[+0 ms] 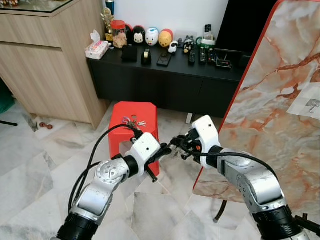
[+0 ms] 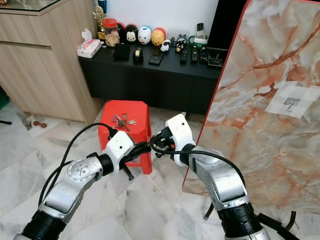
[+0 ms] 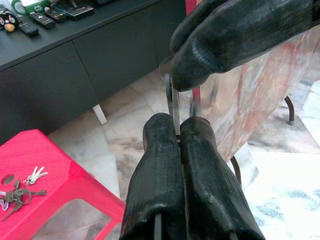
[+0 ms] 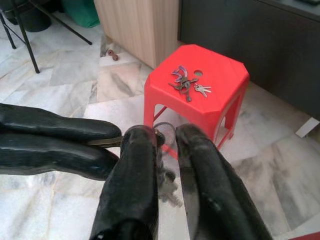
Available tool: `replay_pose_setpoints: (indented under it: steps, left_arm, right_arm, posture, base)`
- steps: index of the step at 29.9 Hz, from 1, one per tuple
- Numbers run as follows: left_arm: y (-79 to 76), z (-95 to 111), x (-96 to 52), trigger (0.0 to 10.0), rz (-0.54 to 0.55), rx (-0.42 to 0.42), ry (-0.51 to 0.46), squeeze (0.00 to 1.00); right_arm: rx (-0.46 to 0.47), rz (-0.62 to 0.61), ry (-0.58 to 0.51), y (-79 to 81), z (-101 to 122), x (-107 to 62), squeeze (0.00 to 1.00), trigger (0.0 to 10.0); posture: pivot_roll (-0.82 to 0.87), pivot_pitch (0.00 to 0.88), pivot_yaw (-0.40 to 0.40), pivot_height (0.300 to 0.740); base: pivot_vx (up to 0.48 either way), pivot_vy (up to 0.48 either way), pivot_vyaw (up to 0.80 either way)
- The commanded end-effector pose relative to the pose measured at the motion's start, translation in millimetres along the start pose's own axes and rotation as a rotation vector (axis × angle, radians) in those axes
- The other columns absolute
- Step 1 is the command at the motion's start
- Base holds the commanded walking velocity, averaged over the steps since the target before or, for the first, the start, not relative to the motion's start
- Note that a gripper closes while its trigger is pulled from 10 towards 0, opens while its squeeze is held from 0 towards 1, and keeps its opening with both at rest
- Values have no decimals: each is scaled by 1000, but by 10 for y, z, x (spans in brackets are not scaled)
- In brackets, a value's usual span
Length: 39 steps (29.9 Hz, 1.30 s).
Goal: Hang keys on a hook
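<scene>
The left gripper, closed, pinches a key; the right gripper, slightly open, meets it. A red stool stands at 12 o'clock, with open floor around it.

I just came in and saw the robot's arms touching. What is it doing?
The robot has brought its two claws together in front of it, above the marble floor. The left claw is pinched shut on a small metal key ring, and the right claw meets it at the same ring, as if passing it over. More keys lie on the red stool just behind. A marble-patterned board with a small hook leans on the right. Nothing hangs there yet.
</scene>
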<state>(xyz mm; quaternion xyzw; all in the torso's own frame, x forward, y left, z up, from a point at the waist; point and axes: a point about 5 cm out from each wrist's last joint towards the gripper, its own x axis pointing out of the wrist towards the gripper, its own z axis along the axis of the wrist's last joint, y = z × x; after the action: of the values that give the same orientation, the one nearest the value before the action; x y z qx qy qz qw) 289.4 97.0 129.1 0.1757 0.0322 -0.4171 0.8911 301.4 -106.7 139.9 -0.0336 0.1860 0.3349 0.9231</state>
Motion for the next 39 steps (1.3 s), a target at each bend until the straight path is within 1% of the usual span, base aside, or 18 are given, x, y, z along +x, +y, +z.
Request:
replay_pose_setpoints:
  steps: [1,9,11,12,13,14,19,20,22,25,26,29,32,33,35,37,38,39]
  left_arm:
    - [-32,-22,12,0,-35,12,18,0]
    - [-71,-64,-2,0,-58,9,36,0]
    - [-69,-80,-15,0,-58,8,43,0]
    - [-66,-88,-22,0,-57,8,47,0]
    - [-63,-98,-30,0,-55,8,51,0]
    - [-59,-111,-39,0,-52,8,56,0]
    - [-26,-163,-76,0,-14,-4,71,0]
    - [5,-200,-92,0,18,-23,78,0]
    - [18,-217,-99,0,32,-32,82,0]
    - [66,-289,-122,0,90,-64,95,0]
    - [86,-316,-128,10000,115,-73,101,0]
    - [135,-411,-147,10000,175,-106,119,0]
    - [181,-604,-198,10000,252,-157,177,0]
    - [181,-604,-198,10000,252,-157,177,0]
    - [237,-766,-253,10000,355,-241,228,0]
    - [338,-922,-334,10000,511,-333,285,0]
    - [384,-1051,-407,10000,595,-368,347,0]
    - [384,-1051,-407,10000,595,-368,347,0]
  right_arm:
    - [-4,-24,-22,-59,52,-17,1000,10000]
    - [2,-25,-33,-92,64,-25,1000,10000]
    - [19,-71,-59,-176,84,-41,1000,10000]
    - [25,-92,-69,-211,89,-46,882,10000]
    - [36,-114,-81,-250,92,-51,498,10000]
    - [52,-140,-92,-297,87,-57,0,10000]
    - [113,-258,-105,-480,-26,-76,0,10000]
    - [158,-294,-107,-542,-128,-75,0,10000]
    - [174,-306,-106,-563,-173,-75,0,10000]
    - [213,-353,-62,-628,-434,-66,0,10000]
    - [243,-381,-23,-655,-622,-68,0,10000]
    - [276,-406,27,-668,-846,-74,0,10000]
    - [345,-435,143,-630,-1283,-109,0,10000]
    - [345,-435,143,-630,-1283,-109,0,10000]
    - [379,-481,233,-594,-1587,-178,0,10000]
    - [400,-511,299,-552,-1795,-247,0,10000]
    - [407,-526,340,-515,-1926,-290,0,10000]
    - [407,-526,340,-515,-1926,-290,0,10000]
  posture:
    - [-88,63,-103,740]
    - [-89,63,-102,740]
    - [-89,63,-102,740]
    - [-89,63,-102,740]
    - [-90,64,-102,740]
    - [-90,64,-102,740]
    - [-87,65,-102,740]
    - [-83,67,-101,740]
    - [-83,67,-101,740]
    - [-82,67,-100,740]
    - [-81,67,-100,740]
    - [-79,67,-99,740]
    - [-80,65,-96,740]
    - [-80,65,-96,740]
    - [-72,65,-92,740]
    - [-71,67,-91,740]
    - [-72,67,-90,740]
    - [-72,67,-90,740]
  base:
    - [0,0,0]
    - [0,0,0]
    - [0,0,0]
    - [0,0,0]
    - [0,0,0]
    - [0,0,0]
    - [0,0,0]
    - [0,0,0]
    - [0,0,0]
    - [0,0,0]
    - [0,0,0]
    - [0,0,0]
    - [0,0,0]
    - [0,0,0]
    - [0,0,0]
    - [0,0,0]
    - [0,0,0]
    - [0,0,0]
